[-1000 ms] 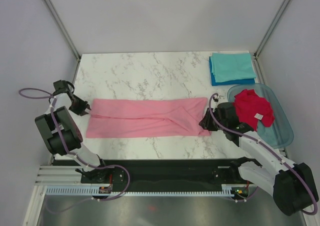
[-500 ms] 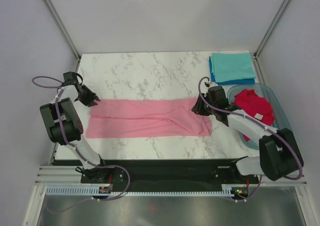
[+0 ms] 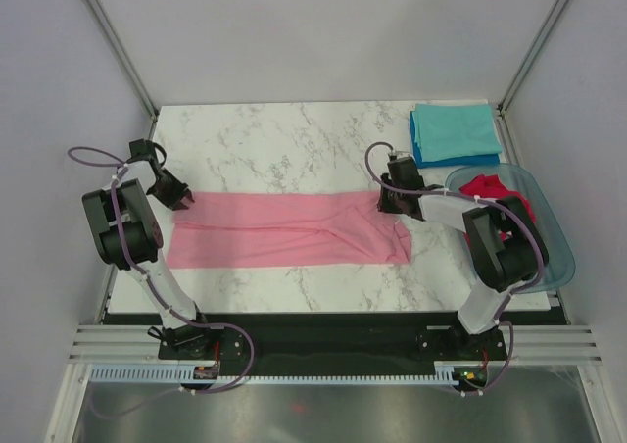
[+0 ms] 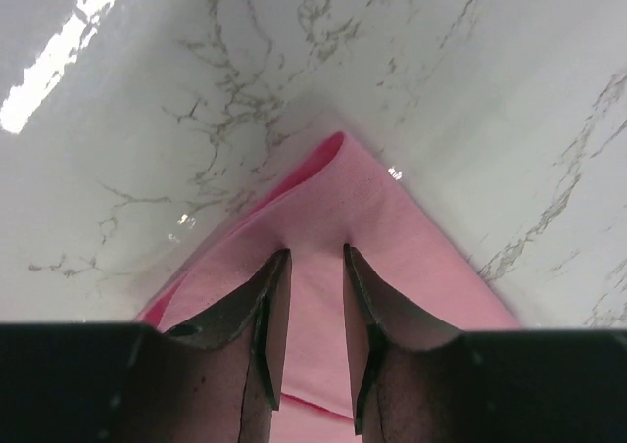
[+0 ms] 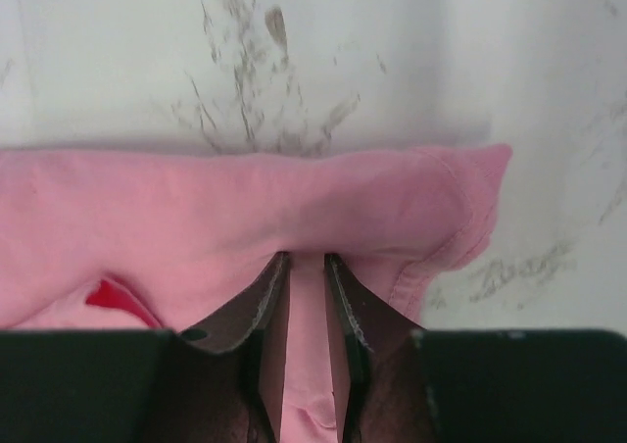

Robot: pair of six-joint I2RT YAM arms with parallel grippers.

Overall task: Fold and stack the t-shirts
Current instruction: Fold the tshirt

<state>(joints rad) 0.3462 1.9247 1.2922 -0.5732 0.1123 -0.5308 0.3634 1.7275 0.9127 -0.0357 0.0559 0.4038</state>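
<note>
Pressing on pink t-shirt corners, left claw and right claw; tub, teal stack nearby.

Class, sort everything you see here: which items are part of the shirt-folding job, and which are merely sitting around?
Part of the job:
pink t-shirt
red t-shirt
teal t-shirt
blue t-shirt
left claw
right claw

Just lying about:
clear plastic tub
marble table
</note>
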